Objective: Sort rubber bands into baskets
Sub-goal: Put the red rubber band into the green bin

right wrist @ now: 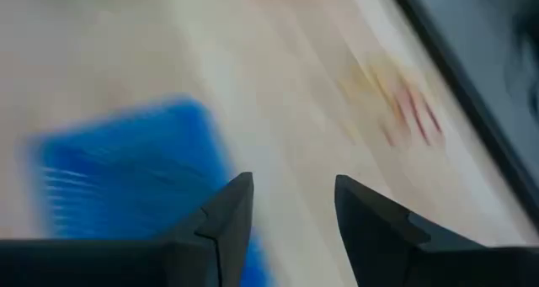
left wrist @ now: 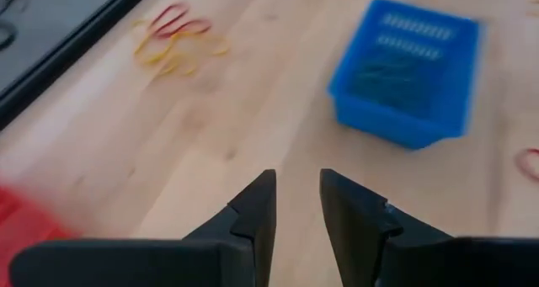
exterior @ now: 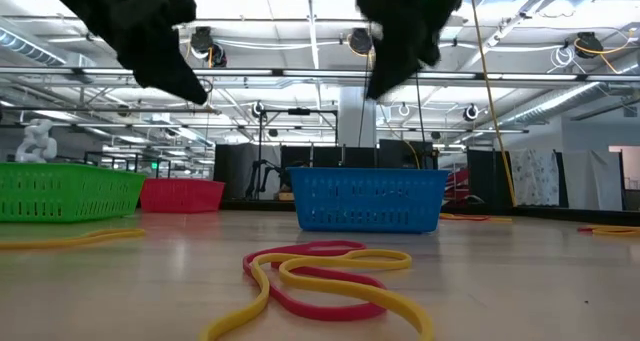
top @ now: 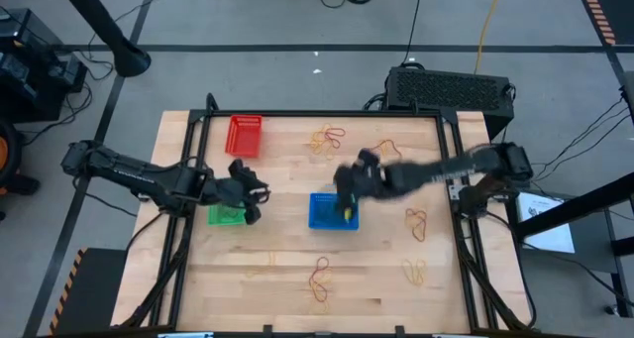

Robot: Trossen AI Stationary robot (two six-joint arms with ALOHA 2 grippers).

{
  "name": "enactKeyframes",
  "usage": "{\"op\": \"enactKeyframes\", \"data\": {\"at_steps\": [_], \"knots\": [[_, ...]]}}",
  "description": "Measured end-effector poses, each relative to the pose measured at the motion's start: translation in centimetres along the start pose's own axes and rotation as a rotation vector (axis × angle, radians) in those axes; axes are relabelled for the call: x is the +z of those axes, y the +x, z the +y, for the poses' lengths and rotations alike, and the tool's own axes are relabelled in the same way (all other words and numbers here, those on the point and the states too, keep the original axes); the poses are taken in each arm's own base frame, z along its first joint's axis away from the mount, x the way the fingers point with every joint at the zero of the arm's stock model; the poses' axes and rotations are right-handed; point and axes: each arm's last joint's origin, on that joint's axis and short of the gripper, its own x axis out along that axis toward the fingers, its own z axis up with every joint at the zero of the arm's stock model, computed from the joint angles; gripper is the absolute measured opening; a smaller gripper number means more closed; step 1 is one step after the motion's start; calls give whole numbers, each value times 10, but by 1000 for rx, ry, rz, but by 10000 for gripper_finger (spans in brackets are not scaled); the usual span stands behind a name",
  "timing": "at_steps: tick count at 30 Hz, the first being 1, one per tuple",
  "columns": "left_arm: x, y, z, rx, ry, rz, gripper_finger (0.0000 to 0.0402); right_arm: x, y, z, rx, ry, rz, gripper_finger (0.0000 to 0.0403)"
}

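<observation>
Three baskets stand on the wooden table: red (top: 245, 136) at the far left, green (top: 226, 216) at the left, blue (top: 333, 211) in the middle. Rubber bands lie in loose red and yellow clumps: far centre (top: 327, 137), right (top: 416, 222), near centre (top: 319, 279) and close to the low camera (exterior: 325, 276). My left gripper (left wrist: 296, 176) hovers open just beyond the green basket (exterior: 60, 191), pointing toward the blue one (left wrist: 404, 72). My right gripper (right wrist: 293, 182) hangs open above the blue basket's far edge (right wrist: 126, 165). Nothing shows between either pair of fingers.
More bands lie near the right front (top: 414, 271) and at the far right (top: 386, 145). Something yellow shows at the blue basket's right side (top: 347, 215). Black frame rails (top: 297, 114) border the table. Bare wood lies between the green and blue baskets.
</observation>
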Motion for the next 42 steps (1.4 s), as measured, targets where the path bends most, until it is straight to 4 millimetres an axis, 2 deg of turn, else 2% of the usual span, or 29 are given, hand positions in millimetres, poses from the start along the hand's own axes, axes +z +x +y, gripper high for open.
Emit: {"op": "enactKeyframes", "data": {"at_steps": [3, 6, 10, 13, 19, 35, 38, 42], "knots": [[-1, -4, -10, -43, 27, -23, 103, -2, 24, -52, -57, 155, 186, 156], [-3, -7, -16, -65, 78, -37, 103, -16, 48, -96, -95, 350, 344, 155], [-5, -11, -22, -95, 111, -37, 103, -45, 65, -142, -218, 541, 515, 155], [-6, -12, -25, -108, 120, -39, 103, -67, 76, -166, -265, 614, 578, 155], [-6, -12, -25, -104, 128, -41, 103, -97, 94, -191, -255, 700, 593, 155], [-1, -12, -26, -109, 196, -93, 103, -132, 105, -221, -213, 803, 605, 153], [-1, -12, -26, -109, 203, -93, 103, -137, 107, -223, -156, 821, 601, 137], [-1, -12, -26, -108, 204, -93, 103, -143, 107, -223, -130, 837, 605, 90]]}}
